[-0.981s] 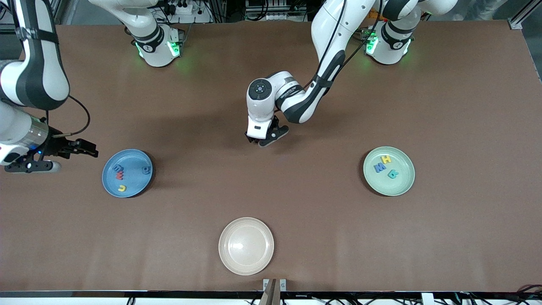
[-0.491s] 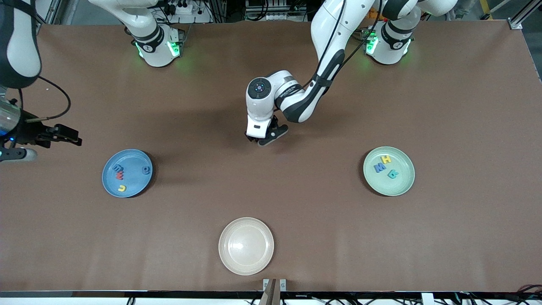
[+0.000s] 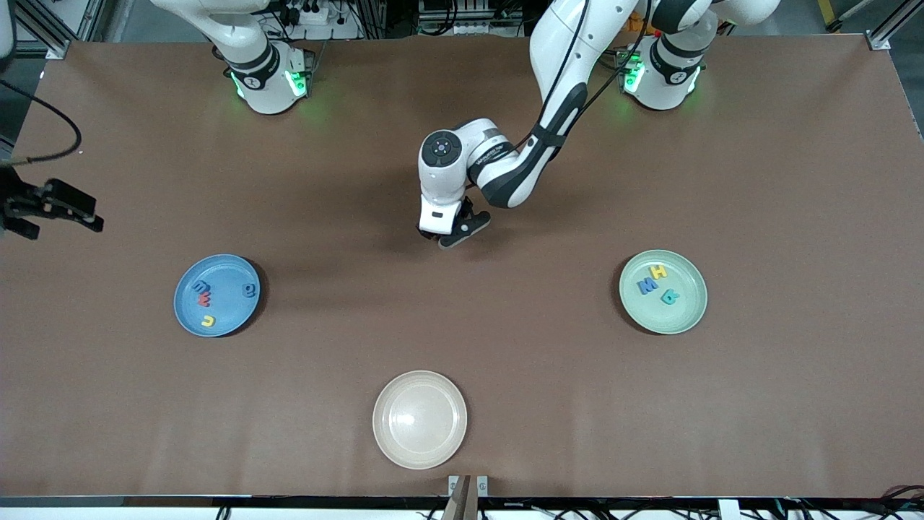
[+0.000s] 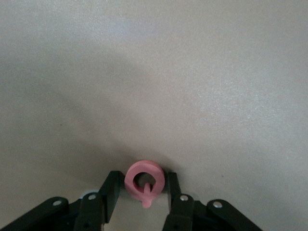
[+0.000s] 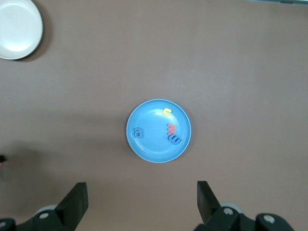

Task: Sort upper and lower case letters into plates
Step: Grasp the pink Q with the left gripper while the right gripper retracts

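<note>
Pink, ring-shaped with a little tail, the letter (image 4: 145, 181) sits between the fingers (image 4: 102, 197) of my left gripper (image 3: 453, 236), down at the brown table (image 3: 758, 404) near its middle. Both fingers stand right at the letter's sides; whether they already press it I cannot tell, and it looks to be resting on the table. The gap between them is only as wide as the letter.

My right gripper (image 3: 54, 206) is up over the right arm's end of the table, looking down on the blue plate (image 3: 238, 310). Its fingers (image 5: 72, 204) are spread wide with nothing between them.

Plates: three. The blue plate lies toward the right arm's end, the green plate (image 3: 686, 318) toward the left arm's end, and the cream plate (image 3: 419, 440) lies between them, nearest the front camera, with no letters in it.

Letters: eight. In the blue plate four: a blue one (image 3: 200, 287) touching a red one (image 3: 204, 298), a yellow one (image 3: 208, 321) nearer the front camera, and a blue one (image 3: 248, 290) apart near the rim. In the green plate three, close together: yellow (image 3: 657, 272), blue (image 3: 647, 286), teal (image 3: 670, 295). The eighth is the pink one at my left fingers.
</note>
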`<action>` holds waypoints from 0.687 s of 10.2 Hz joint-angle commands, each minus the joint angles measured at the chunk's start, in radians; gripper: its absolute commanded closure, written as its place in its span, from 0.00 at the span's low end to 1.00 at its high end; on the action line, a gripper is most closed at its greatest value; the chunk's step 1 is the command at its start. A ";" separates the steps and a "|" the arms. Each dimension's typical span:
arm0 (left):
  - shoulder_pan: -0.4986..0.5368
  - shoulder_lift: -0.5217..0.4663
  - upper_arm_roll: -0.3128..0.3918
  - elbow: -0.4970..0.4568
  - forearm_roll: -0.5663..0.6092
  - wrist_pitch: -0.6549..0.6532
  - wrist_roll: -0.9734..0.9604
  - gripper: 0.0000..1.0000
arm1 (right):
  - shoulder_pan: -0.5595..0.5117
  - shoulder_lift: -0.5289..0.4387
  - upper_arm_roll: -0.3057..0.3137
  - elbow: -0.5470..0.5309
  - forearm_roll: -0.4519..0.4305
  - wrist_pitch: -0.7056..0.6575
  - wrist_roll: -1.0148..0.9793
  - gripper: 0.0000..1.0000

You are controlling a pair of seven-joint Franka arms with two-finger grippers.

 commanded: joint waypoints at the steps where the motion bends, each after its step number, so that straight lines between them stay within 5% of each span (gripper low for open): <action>1: -0.009 -0.009 0.006 -0.017 0.035 0.015 -0.047 0.71 | -0.007 0.002 0.016 0.041 -0.019 -0.083 0.009 0.00; 7: 0.013 -0.021 0.006 -0.014 0.035 0.009 -0.012 0.80 | -0.004 -0.078 0.069 -0.003 -0.025 -0.165 0.161 0.00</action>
